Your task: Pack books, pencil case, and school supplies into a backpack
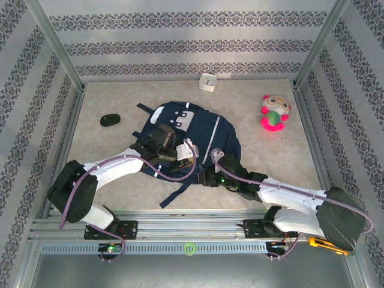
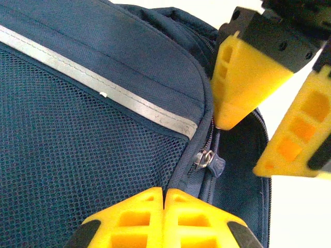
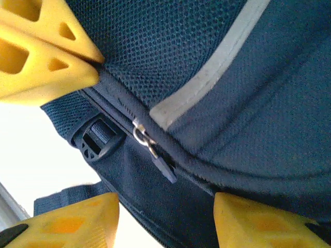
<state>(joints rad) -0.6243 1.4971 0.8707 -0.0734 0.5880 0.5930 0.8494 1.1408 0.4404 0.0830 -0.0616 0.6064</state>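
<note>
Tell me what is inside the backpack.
The backpack shows its outside: mesh, grey stripe, zipper pull. It looks zipped closed there, so the interior is covered.

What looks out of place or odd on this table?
Nothing is spilled or damaged. The backpack lies slanted on the table, one strap trailing toward the near edge. A plush toy at the far right hardly seems a school thing.

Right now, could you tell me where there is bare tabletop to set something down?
Widest bare table lies right of the backpack, nearer than the plush toy. Another patch lies behind the black oval object. Crowded: the backpack's near edge, where left gripper and right gripper sit together.
</note>
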